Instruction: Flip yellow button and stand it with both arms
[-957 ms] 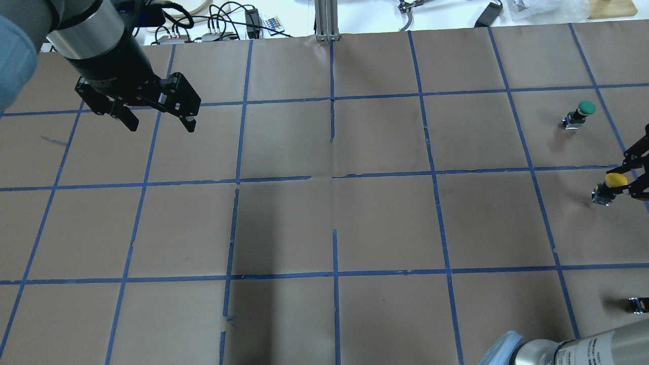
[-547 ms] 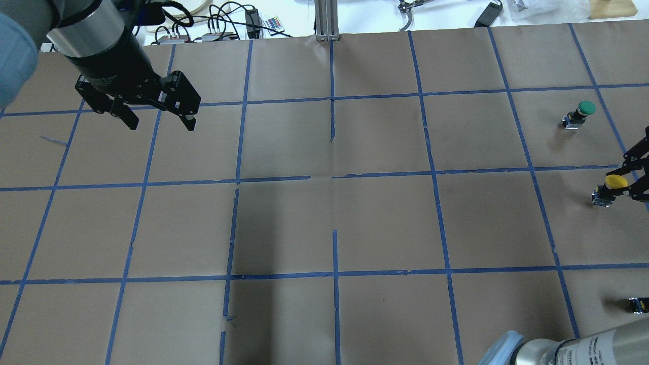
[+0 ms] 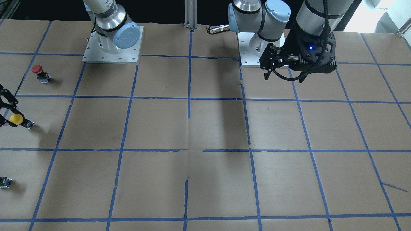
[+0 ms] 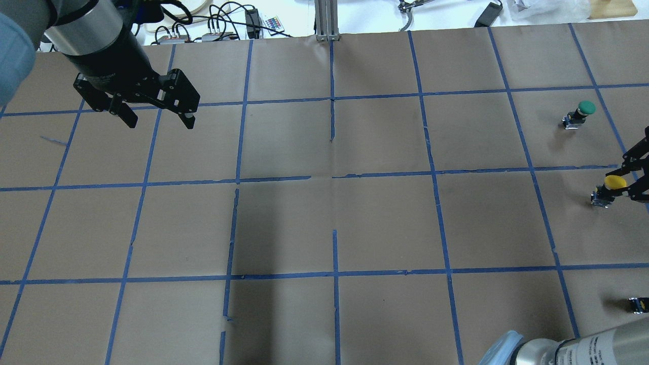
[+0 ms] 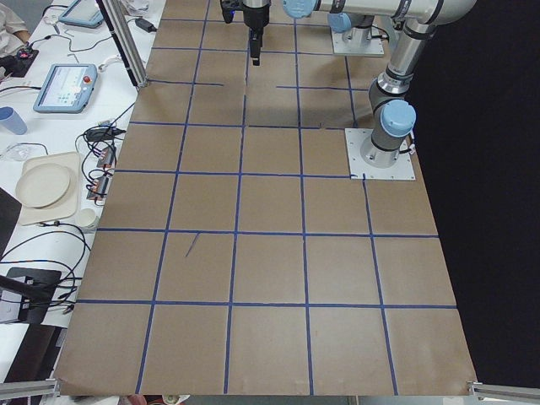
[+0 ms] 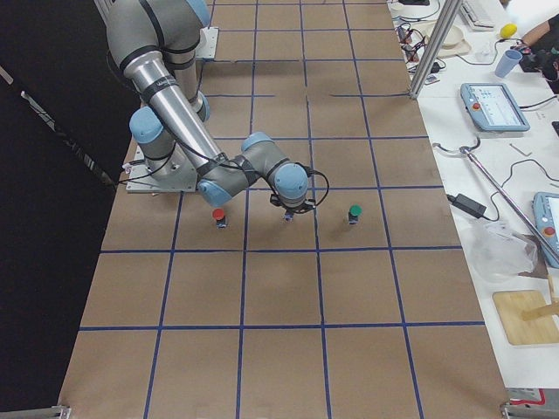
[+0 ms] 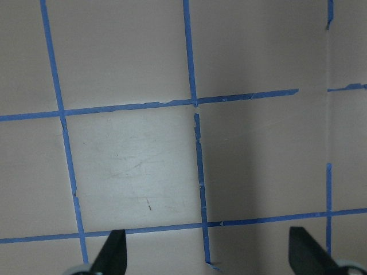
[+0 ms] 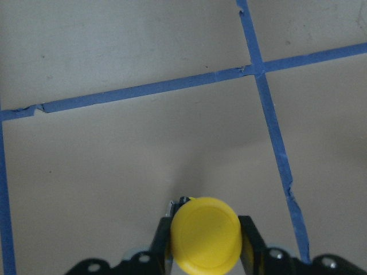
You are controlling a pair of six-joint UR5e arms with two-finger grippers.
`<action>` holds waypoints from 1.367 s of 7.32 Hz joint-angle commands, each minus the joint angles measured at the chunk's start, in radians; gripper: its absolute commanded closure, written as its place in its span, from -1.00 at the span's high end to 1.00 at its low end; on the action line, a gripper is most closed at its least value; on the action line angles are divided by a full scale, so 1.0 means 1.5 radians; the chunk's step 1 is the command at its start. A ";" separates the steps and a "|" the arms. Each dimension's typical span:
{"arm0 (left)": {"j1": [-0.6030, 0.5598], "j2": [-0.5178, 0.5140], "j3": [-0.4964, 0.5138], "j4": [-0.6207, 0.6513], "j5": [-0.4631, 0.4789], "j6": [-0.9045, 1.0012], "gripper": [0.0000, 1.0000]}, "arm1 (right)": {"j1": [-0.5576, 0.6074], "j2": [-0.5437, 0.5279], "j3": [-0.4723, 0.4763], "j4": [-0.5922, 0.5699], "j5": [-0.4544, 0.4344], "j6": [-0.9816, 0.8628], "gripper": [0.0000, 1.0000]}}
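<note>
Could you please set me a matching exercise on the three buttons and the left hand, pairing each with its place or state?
Things:
1. yellow button
2. green button
3. red button
4. left hand

Places or states:
A. open, above bare table
B. button nearest the right arm's base
C. gripped in the right hand
D. button farthest from that base

Pairs: 1-C, 2-D, 3-B, 4-A.

The yellow button (image 8: 206, 234) has a bright yellow round top on a black and grey body. The table (image 4: 385, 223) is brown, with blue tape lines making big squares. The green button (image 4: 586, 107) has a green top and the red button (image 3: 37, 68) a red top. The left gripper (image 4: 161, 124) is black.
</note>
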 commanded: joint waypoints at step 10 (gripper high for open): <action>0.002 0.003 0.007 0.015 0.010 -0.002 0.99 | 0.000 -0.005 0.000 0.005 0.001 0.014 0.79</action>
